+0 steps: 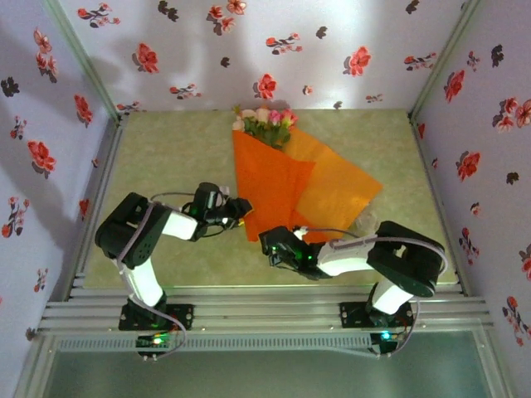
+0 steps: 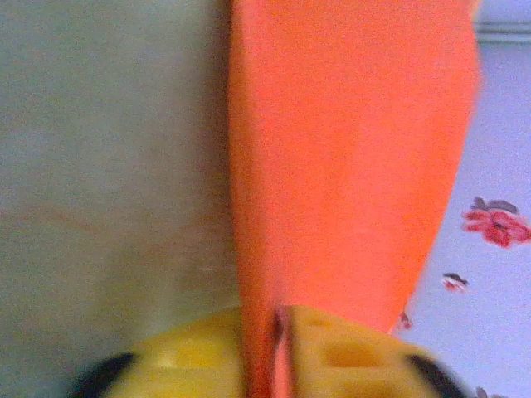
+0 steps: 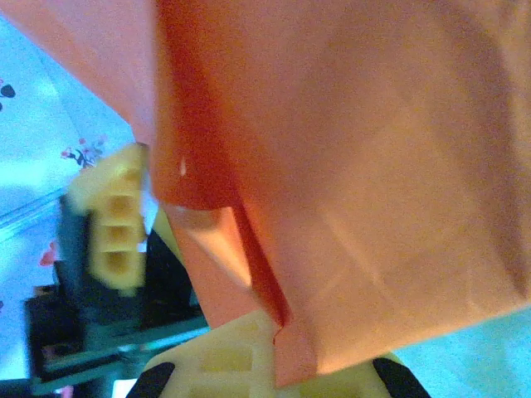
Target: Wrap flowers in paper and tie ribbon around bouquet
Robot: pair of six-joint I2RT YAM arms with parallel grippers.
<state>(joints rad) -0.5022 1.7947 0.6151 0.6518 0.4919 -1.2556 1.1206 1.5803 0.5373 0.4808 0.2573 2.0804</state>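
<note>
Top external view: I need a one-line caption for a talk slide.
The right gripper pinches the near end of the orange paper folded over the flowers.

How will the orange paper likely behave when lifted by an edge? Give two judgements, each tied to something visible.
Probably floppy: the paper folds over itself in a flap and shows creases in the right wrist view. Likely light and slippery: it looks thin and glossy, so the right gripper pinching its edge may need a firm hold.

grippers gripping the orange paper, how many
1: the left gripper is partly open at the orange paper's left edge, near the narrow end; the right gripper clamps the narrow end itself.
</note>
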